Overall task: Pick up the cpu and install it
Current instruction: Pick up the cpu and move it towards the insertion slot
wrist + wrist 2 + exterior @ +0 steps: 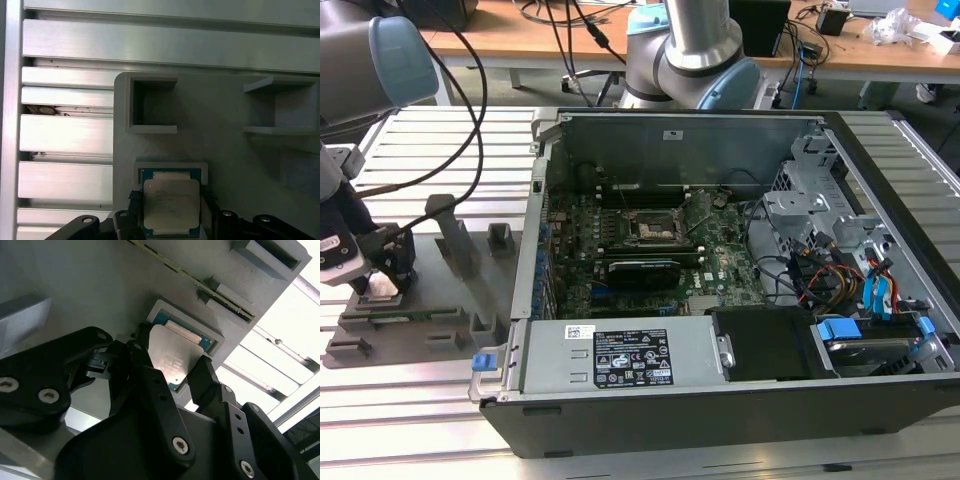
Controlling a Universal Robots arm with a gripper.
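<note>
Location: I saw the small flat square silver-topped cpu seated in the grey moulded fixture tray.
Gripper: narrow, clamped on opposite cpu edges.
Handling: judged light, stiff, fragile; edges only.

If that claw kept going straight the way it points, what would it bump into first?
The cpu, most likely: the gripper points down right at it where it lies in the grey holder's recess. Whether they touch already is unclear.

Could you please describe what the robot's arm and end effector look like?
The arm has silvery-grey tubes and joints with light-blue caps; black cables run beside it. The end effector is black, built of angular linked plates with silver screw heads.
</note>
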